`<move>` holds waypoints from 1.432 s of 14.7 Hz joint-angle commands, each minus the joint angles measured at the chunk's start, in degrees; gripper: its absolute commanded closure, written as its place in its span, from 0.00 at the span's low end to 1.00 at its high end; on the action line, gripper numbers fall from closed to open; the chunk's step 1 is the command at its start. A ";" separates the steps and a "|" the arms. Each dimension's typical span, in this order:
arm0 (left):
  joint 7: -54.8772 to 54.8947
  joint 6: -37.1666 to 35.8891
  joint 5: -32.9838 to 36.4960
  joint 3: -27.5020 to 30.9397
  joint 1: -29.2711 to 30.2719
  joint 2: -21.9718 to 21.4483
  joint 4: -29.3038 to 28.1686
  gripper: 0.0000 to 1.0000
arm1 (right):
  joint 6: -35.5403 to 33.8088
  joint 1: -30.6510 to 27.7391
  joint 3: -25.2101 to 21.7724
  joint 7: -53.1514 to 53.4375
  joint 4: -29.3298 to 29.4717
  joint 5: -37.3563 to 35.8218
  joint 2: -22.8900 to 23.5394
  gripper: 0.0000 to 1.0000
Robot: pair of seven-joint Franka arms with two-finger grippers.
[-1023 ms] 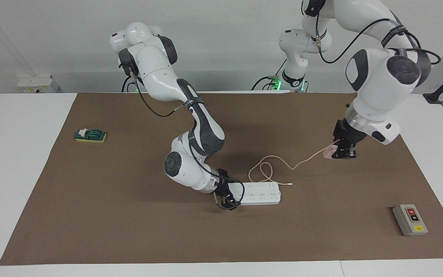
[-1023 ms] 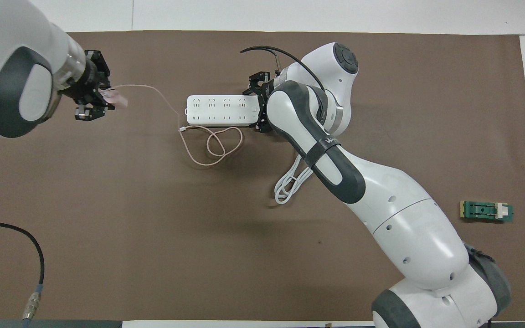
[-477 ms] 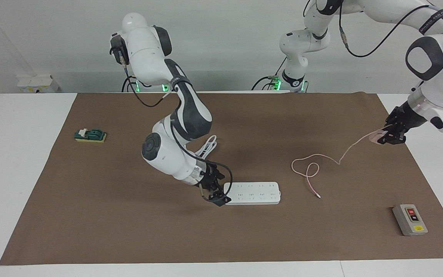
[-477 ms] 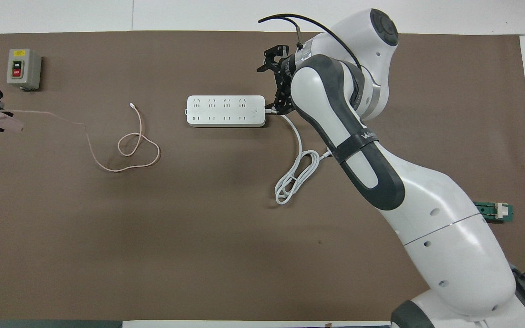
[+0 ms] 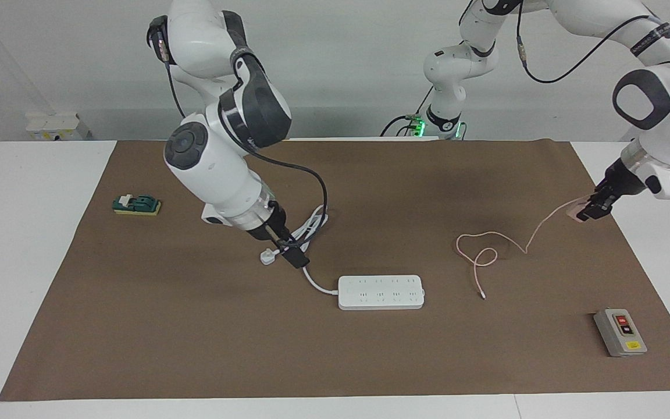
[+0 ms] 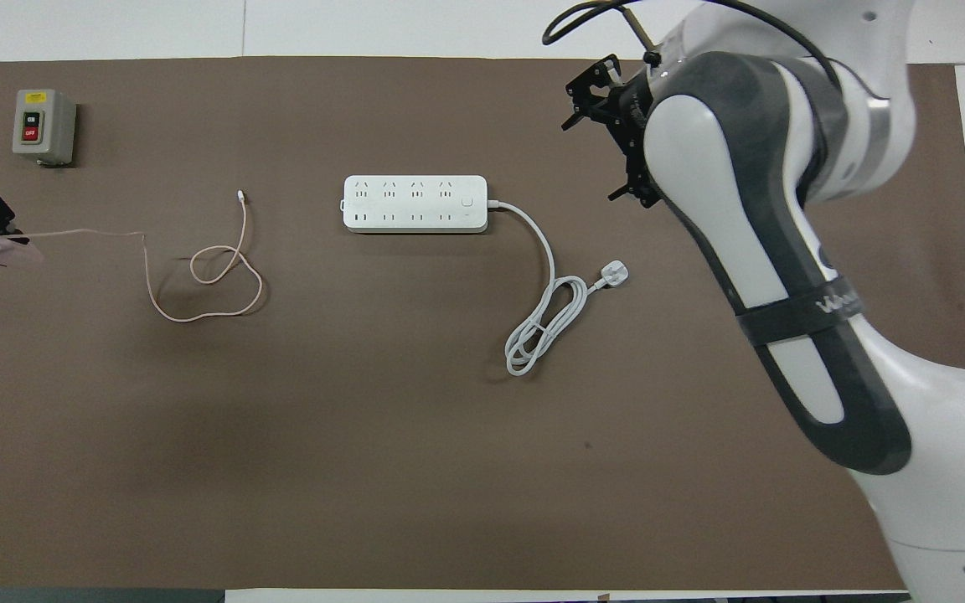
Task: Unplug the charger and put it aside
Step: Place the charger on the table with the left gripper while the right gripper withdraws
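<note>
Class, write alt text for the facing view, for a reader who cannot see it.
The left gripper holds the small pale pink cube charger at the left arm's end of the brown mat, its thin pink cable trailing loose, unplugged from the white power strip. The right gripper hangs above the strip's white cord.

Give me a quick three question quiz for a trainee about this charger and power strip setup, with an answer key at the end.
1. True or false: the charger is plugged into the power strip.
2. Which hand holds the charger: A) the left hand, B) the right hand?
3. Fill in: the grey switch box lies toward the ____ arm's end of the table.

Key
1. False; its pink cable lies loose on the brown mat, apart from the strip.
2. A; it is over the mat's edge.
3. Left.
</note>
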 commanded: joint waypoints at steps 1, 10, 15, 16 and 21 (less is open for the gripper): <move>1.17 5.38 -0.57 0.65 -1.22 -5.39 -8.58 0.22 | -4.90 -3.64 0.44 -14.10 -5.41 -5.10 -6.98 0.00; 6.84 -4.09 2.06 0.65 -6.15 -5.21 -0.42 0.00 | -12.39 -11.91 0.44 -58.60 -5.67 -18.92 -15.68 0.00; 24.36 -16.40 2.15 0.39 -6.84 -9.42 3.01 0.00 | -12.49 -12.88 0.44 -65.30 -11.20 -21.55 -21.57 0.00; 24.46 -18.51 2.15 0.39 -7.98 -9.87 3.97 0.00 | -12.57 -12.96 0.44 -66.18 -12.17 -22.00 -22.71 0.00; 32.00 -27.65 2.59 0.30 -11.77 -9.80 7.30 0.00 | -11.09 -15.59 1.32 -67.59 -22.52 -22.18 -30.79 0.00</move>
